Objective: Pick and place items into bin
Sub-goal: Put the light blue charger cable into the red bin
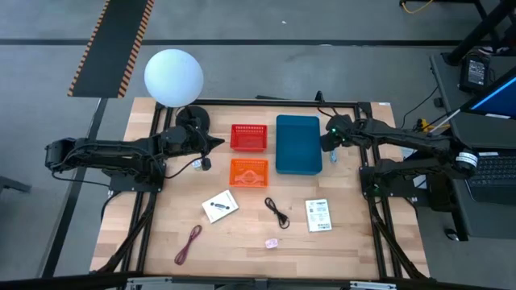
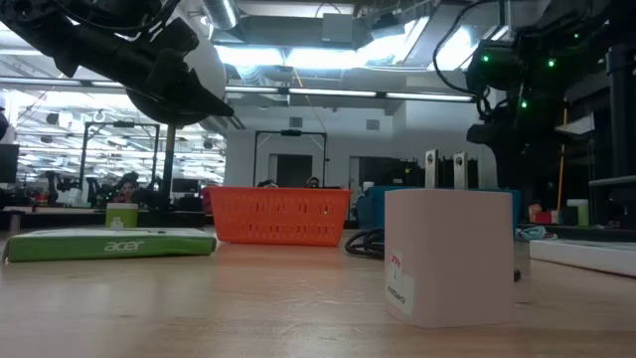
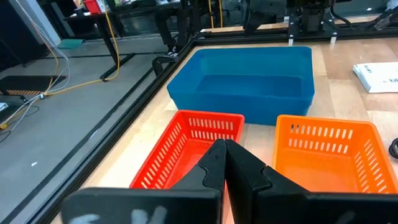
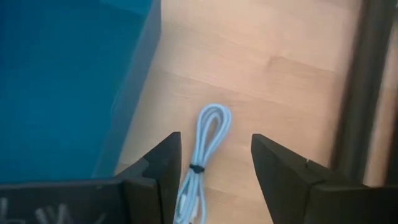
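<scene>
My left gripper (image 1: 216, 143) is shut and hovers off the left rim of the red basket (image 3: 186, 149), holding nothing. My right gripper (image 4: 214, 137) is open, raised just right of the blue bin (image 1: 297, 143). Its fingers stand on either side of a coiled light-blue cord (image 4: 208, 146) lying flat on the table, without touching it. On the near half of the table lie two white printed packets (image 1: 219, 206) (image 1: 318, 214), a black cord (image 1: 277, 213), a dark-red cord (image 1: 188, 245) and a tiny pink piece (image 1: 272, 242).
An orange basket (image 1: 248, 171) sits in front of the red basket (image 1: 248, 137), both left of the blue bin. A white globe lamp (image 1: 173, 76) stands at the far left corner. A small pale bit (image 1: 204, 163) lies beneath the left gripper. Black frame rails (image 1: 367, 193) edge the table.
</scene>
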Robot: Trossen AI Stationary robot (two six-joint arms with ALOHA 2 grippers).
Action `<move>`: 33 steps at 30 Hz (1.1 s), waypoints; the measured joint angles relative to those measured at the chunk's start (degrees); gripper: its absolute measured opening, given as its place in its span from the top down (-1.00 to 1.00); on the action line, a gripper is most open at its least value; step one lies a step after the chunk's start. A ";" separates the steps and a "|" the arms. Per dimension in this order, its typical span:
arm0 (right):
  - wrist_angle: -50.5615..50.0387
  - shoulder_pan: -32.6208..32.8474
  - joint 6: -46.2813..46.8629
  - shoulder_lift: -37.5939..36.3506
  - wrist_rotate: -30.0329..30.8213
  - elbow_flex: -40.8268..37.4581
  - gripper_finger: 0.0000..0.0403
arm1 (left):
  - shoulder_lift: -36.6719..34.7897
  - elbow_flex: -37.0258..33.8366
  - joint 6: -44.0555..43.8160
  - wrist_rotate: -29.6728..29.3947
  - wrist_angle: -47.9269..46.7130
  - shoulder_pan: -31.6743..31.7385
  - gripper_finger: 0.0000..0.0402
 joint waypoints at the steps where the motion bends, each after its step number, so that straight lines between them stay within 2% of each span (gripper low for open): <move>1: 1.74 0.00 0.08 -0.19 -1.36 -1.42 0.13 | 0.00 0.00 -0.31 0.00 -0.25 0.02 0.98; 4: 4.11 0.04 -0.14 -0.23 -3.99 -4.41 0.13 | 0.00 -0.02 -1.36 0.00 -1.46 0.02 0.98; 18: 5.89 -0.66 0.33 -0.10 -3.45 -5.56 0.13 | 0.00 -0.02 -1.34 0.00 -2.53 -0.01 0.98; 23: 11.43 -0.66 1.75 -0.10 -3.39 -10.19 0.13 | 0.00 -0.04 -1.34 0.00 -2.53 0.02 0.98; 33: 13.79 -0.66 3.21 -0.10 -3.40 -14.62 0.13 | 0.00 -0.02 -1.34 0.00 -2.53 0.02 0.98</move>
